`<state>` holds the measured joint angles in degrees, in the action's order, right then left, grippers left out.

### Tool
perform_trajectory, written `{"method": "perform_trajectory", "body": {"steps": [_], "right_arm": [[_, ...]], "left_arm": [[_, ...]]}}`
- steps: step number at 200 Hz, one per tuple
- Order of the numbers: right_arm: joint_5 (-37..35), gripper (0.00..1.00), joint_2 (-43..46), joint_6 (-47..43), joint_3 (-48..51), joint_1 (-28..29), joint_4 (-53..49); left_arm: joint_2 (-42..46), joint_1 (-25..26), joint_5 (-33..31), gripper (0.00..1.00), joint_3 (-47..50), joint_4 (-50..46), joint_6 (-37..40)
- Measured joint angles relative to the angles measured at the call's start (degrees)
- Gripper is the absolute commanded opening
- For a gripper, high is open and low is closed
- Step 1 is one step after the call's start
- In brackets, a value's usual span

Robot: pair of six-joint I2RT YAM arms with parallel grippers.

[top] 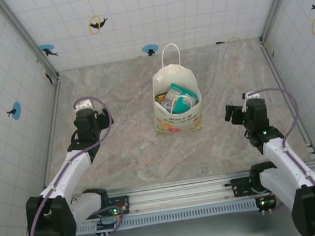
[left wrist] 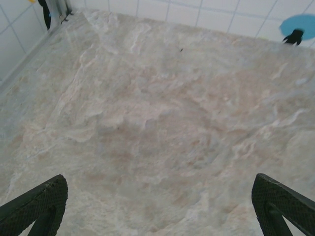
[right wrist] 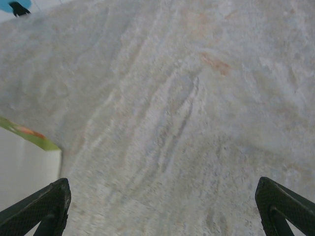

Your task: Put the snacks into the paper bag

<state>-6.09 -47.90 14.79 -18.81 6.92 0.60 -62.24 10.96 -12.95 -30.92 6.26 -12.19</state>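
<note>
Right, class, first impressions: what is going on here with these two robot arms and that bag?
Two robot arms share a marble table with an upright paper bag in the middle. The snacks that can be seen, including a teal-and-white packet, all lie inside the bag. The left gripper and the right gripper are both open and empty, each off to its own side of the bag and touching nothing. The packing looks finished, or nearly so.

The table [top: 134, 157] was topped with a beige, marble-patterned surface, veined in grey and pink. One paper bag [top: 179, 119] was stood upright on it, around the middle, its printed front turned toward the near edge.
</note>
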Motion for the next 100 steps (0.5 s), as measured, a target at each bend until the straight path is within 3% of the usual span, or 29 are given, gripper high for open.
{"method": "perform_trajectory", "body": {"steps": [55,100], "right_arm": [[-0.5,0.99,0.0,-3.1,16.2,-1.0,21.7],[-1.7,0.99,-5.6,-4.7,18.4,-1.3,37.1]], "left_arm": [[0.5,-2.4,0.0,0.98,15.8,16.6,3.3],[-0.6,-5.9,0.5,0.98,24.4,31.4,3.2]]}}
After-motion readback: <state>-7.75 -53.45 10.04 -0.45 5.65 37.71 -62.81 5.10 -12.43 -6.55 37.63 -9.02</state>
